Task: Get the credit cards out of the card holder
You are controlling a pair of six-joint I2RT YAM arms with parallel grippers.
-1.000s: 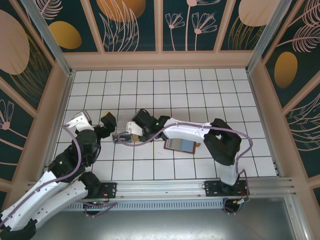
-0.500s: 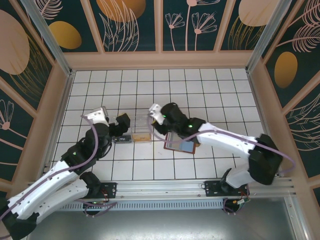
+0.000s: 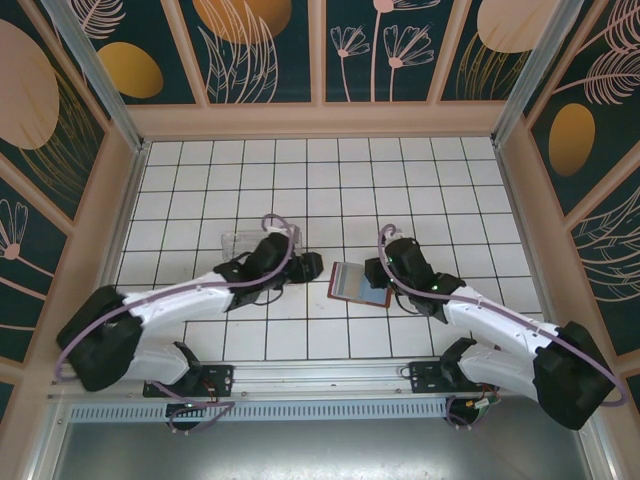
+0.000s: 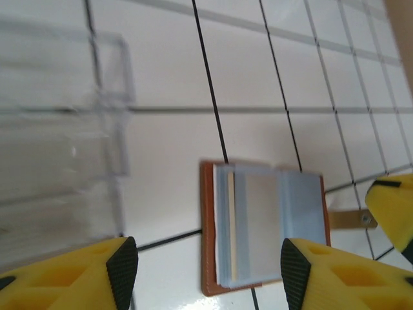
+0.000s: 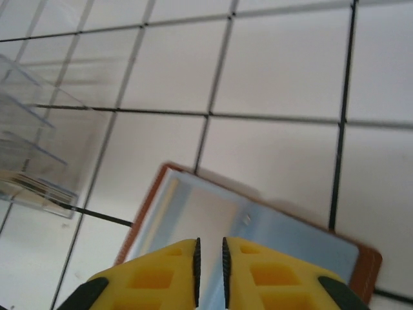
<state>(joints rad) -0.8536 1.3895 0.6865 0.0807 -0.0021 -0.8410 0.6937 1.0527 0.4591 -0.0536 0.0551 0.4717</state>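
The card holder [image 3: 356, 284] lies open on the white tiles, brown outside and blue-grey inside, with card edges showing in its left pocket [image 4: 248, 226]. My left gripper [image 3: 305, 268] hovers just left of it, open; in the left wrist view the holder [image 4: 268, 226] lies beyond the gap of this gripper [image 4: 208, 271], untouched. My right gripper [image 3: 376, 272] hangs over the holder's right half. In the right wrist view the right gripper [image 5: 210, 271] is all but shut, a thin slit between the pads with nothing in it, above the holder [image 5: 258, 223].
A clear plastic box [image 3: 243, 242] lies on the tiles behind my left arm, and it shows again at the left of both wrist views [image 4: 58, 148] [image 5: 32, 168]. A yellow finger of the right gripper [image 4: 393, 206] pokes in beside the holder. Wooden walls ring the floor.
My left arm swung right from the clear box to the card holder and its jaws narrowed. My right arm drew back from the box to above the holder. The box lies where it was.
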